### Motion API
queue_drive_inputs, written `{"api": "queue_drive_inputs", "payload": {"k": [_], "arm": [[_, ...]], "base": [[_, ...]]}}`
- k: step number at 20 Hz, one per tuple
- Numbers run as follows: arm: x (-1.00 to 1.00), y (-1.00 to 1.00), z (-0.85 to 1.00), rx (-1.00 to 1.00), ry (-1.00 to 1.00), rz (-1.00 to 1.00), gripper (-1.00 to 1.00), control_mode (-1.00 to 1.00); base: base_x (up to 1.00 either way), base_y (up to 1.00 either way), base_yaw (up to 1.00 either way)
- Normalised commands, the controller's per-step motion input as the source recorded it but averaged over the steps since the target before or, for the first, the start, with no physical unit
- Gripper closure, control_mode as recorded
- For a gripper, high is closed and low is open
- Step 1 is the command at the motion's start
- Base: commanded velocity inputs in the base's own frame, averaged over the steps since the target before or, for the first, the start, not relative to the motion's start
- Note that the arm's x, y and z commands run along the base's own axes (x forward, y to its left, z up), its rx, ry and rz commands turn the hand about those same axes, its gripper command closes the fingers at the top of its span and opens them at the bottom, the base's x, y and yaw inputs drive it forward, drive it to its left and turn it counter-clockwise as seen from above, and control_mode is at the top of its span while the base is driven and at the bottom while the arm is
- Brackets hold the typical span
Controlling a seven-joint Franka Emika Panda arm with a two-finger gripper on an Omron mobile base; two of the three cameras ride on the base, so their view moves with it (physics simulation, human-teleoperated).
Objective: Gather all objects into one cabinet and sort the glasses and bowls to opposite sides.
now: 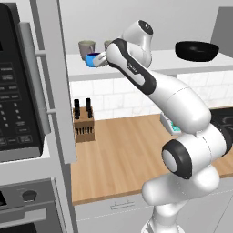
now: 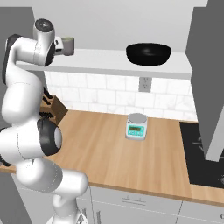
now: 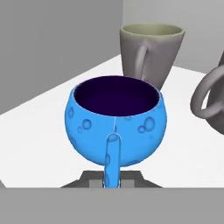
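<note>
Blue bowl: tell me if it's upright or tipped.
Upright. In the hand view the blue bowl has its dark opening facing up, with its handle between the shut gripper.

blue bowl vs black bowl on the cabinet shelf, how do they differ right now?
Size: the blue bowl is small and deep, the black bowl much wider and shallower. Place: the blue bowl is at the shelf's left end by the grey cups, the black bowl at the right end. State: the gripper is shut on the blue bowl's handle; the black bowl stands free. Both are dark inside.
</note>
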Motion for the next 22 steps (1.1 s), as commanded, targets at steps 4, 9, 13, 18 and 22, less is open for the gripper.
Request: {"api": "queue_drive_inputs", "payload": {"k": [4,9,13,18,22], "arm": [[0.00,0.00,0.00,0.00,0.00,0.00,1.00,-1.00],[0.00,0.00,0.00,0.00,0.00,0.00,1.00,-1.00],[0.00,0.00,0.00,0.00,0.00,0.00,-1.00,-1.00],[0.00,0.00,0.00,0.00,0.00,0.00,-1.00,-1.00],[0.00,0.00,0.00,0.00,0.00,0.00,-1.00,-1.00]], "base": [[0.00,0.00,0.00],[0.00,0.00,0.00],[0.00,0.00,0.00],[0.00,0.00,0.00],[0.00,0.00,0.00]]}}
